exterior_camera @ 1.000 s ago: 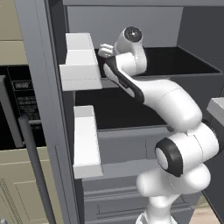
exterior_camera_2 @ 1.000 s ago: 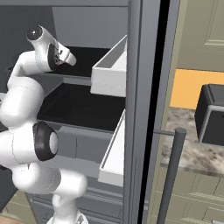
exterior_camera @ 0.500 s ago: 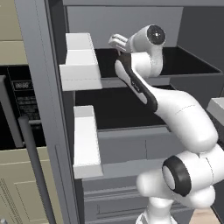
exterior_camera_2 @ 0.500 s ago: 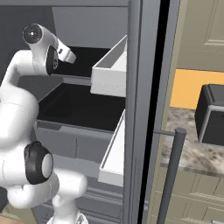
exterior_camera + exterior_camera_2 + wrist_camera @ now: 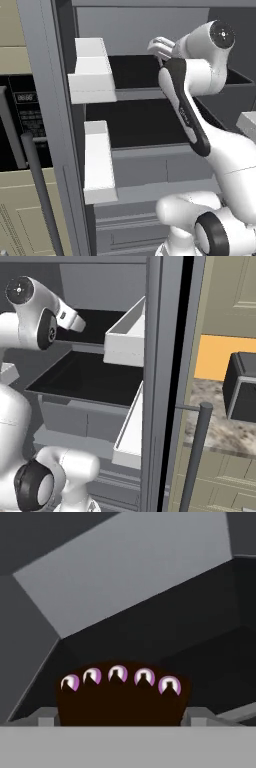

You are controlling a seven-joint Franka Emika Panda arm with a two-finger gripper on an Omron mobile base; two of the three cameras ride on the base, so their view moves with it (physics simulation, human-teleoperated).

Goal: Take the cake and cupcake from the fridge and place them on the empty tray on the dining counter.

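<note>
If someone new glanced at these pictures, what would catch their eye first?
Probably the white arm reaching into the open fridge, its hand above the upper black shelf. In the hand view, the dark brown cake with pale dollops is held between the gripper fingers.

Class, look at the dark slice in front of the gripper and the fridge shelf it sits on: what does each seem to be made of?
Cake: looks like soft chocolate sponge, matte dark brown, with glossy pink-white dollops on top. Fridge shelf: probably hard plastic or coated metal, smooth flat matte black; the rendering leaves it open.
</note>
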